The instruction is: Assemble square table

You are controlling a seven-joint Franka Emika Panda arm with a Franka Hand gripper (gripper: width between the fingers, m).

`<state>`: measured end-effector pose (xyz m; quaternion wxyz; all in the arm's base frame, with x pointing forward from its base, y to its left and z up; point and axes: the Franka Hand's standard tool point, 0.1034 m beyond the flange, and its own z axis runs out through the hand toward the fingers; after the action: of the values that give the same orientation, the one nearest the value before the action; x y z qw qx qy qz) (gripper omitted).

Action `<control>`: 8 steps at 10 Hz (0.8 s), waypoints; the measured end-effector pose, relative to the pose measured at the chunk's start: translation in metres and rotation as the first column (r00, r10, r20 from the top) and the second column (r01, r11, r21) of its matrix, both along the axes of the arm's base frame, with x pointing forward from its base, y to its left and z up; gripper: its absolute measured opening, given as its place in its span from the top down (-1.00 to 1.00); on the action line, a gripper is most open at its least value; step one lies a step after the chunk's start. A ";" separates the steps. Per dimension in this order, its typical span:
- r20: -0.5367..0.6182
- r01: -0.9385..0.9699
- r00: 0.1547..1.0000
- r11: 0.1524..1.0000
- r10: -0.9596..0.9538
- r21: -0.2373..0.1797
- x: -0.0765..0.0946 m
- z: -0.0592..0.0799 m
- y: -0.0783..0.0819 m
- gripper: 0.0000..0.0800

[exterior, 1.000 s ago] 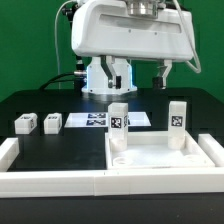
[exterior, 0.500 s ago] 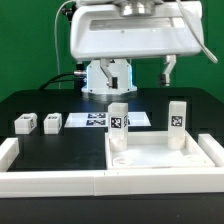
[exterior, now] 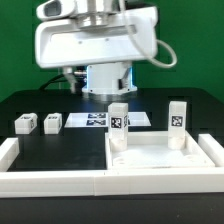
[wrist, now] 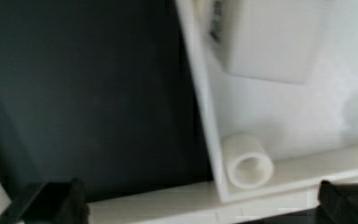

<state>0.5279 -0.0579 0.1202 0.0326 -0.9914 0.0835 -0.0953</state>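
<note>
Two dark fingertips (wrist: 51, 200) of the gripper (wrist: 197, 203) stand wide apart, holding nothing, over the rim of the square tabletop (exterior: 165, 158). The tabletop lies at the exterior view's right, beside the low barrier wall (exterior: 50, 180). Coming straight down from here could, I judge, strike that rim or tip an upright leg (exterior: 118, 120), since the fingers hang over the slab's edge. There is one tabletop and four legs. Two stand on it, and two loose legs (exterior: 25, 124) lie on the black table (exterior: 30, 100) near the marker board (exterior: 95, 120).
</note>
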 end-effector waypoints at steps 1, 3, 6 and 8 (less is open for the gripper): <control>0.000 0.016 1.000 1.000 -0.016 0.004 0.001 0.001 0.002 -0.62; -0.001 0.003 1.000 1.000 -0.003 0.002 0.001 0.000 0.003 -0.62; -0.014 -0.009 1.000 1.000 0.009 -0.005 -0.008 -0.005 -0.005 -0.62; -0.015 -0.036 0.999 0.999 0.036 -0.034 -0.035 -0.012 -0.029 -0.62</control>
<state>0.4932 -0.0864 0.1080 0.0167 -0.9938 0.0641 -0.0890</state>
